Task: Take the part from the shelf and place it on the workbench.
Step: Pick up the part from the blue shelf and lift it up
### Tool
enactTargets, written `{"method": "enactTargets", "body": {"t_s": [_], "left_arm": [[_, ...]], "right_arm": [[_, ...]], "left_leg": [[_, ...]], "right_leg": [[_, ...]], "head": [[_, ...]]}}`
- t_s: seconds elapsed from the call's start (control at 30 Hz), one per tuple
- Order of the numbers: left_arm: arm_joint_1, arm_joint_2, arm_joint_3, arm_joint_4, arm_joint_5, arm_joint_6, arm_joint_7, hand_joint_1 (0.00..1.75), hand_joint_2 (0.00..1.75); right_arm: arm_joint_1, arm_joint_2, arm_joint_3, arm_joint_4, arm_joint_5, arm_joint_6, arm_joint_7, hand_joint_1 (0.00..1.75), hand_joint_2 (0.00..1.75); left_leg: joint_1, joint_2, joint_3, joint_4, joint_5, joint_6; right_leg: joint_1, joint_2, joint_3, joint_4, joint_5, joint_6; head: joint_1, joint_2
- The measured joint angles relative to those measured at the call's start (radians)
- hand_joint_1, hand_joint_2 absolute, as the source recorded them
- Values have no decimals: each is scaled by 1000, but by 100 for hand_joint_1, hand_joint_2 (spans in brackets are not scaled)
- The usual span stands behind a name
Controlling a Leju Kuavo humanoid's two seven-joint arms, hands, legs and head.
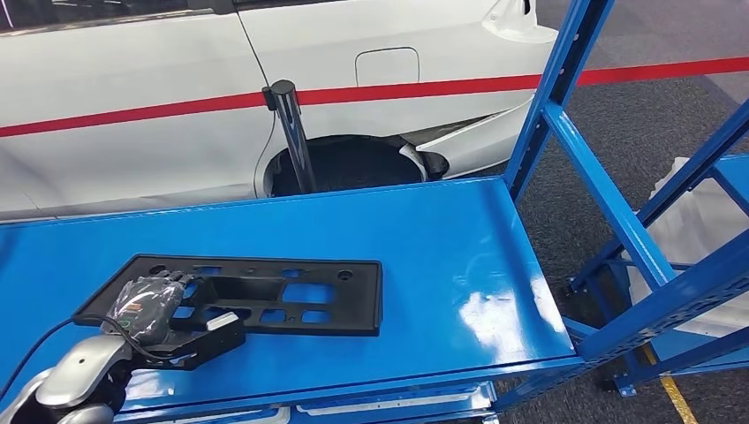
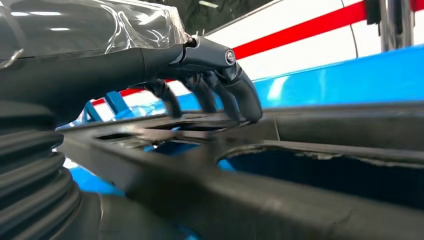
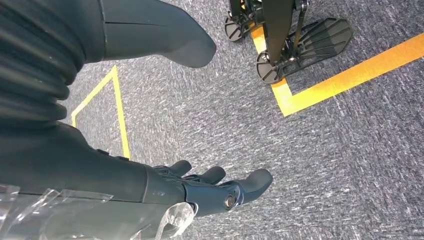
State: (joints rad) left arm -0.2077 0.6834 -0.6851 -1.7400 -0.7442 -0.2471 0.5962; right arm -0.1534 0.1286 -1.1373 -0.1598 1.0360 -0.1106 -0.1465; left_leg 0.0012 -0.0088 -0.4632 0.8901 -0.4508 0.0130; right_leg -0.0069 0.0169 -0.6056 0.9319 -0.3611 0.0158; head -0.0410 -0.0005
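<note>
Left hand (image 1: 152, 305) grips part (image 1: 291, 296) on shelf (image 1: 442, 256); car (image 1: 132, 88) behind.

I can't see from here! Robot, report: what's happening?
Left hand grips black part, lying flat on blue shelf. Right hand open, hanging over floor. Nothing in the way.

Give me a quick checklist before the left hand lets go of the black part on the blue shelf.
1. Black part lying flat on the shelf: ok.
2. Part well inside the shelf edges: ok on the far and right sides; its near-left end sits close to the front edge.
3. Left hand on the part's near-left end, fingers curled over its top: ok.
4. Thumb clear beneath the part: cannot tell.
5. Right hand empty, hanging over the carpet floor: ok.
6. Shelf space around the part free of other things: ok.
</note>
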Motion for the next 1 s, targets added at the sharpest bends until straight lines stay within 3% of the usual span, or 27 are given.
{"method": "enactTargets", "body": {"t_s": [0.3,0.57,0.8,1.0], "left_arm": [[2,0,40,10,114,7,-89,175,175],[1,0,37,11,71,54,-118,175,175],[5,-7,41,11,4,200,-153,175,175],[8,-24,105,-47,21,463,-209,175,175]], "right_arm": [[-2,0,0,0,12,0,-3,0,175],[-3,0,-4,0,12,0,-13,0,175],[-3,0,-21,0,14,0,-15,0,175],[-3,0,-26,0,24,0,-23,0,175]], "left_leg": [[0,0,3,0,0,0],[0,0,5,0,0,0],[0,0,5,0,0,0],[0,0,4,0,0,0]], "right_leg": [[0,-1,3,0,0,0],[0,0,4,0,0,0],[0,0,4,0,0,0],[0,0,4,0,0,0]], "head": [[0,0],[0,0],[0,0],[0,0]]}}
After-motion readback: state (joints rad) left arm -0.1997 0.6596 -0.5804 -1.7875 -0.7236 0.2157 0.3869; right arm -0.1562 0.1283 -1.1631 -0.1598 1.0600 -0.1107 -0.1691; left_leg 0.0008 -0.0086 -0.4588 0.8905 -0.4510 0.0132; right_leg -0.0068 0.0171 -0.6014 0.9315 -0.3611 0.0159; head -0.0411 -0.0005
